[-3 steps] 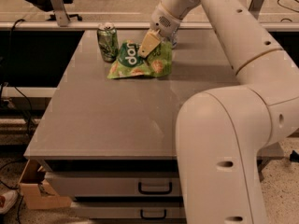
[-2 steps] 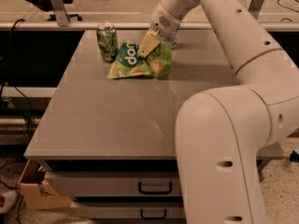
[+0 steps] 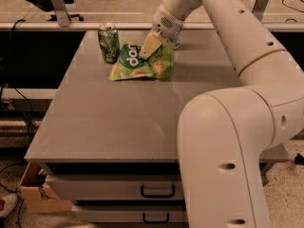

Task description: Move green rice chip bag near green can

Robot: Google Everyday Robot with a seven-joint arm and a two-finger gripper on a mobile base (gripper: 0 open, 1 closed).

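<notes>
The green rice chip bag (image 3: 141,64) lies on the grey table (image 3: 118,122) at the back, its lower edge on the surface and its upper right part raised. The green can (image 3: 109,42) stands upright just left of it, a small gap apart. My gripper (image 3: 151,46) reaches down from the upper right onto the bag's top edge. One tan finger (image 3: 149,45) shows in front of the bag and the other is hidden behind it. The gripper is opening at the bag.
A small pale object (image 3: 176,43) is partly hidden behind the gripper at the table's back. My arm and base (image 3: 223,141) fill the right side. Drawers (image 3: 156,191) sit under the table, and a cardboard box (image 3: 33,194) is on the floor at the left.
</notes>
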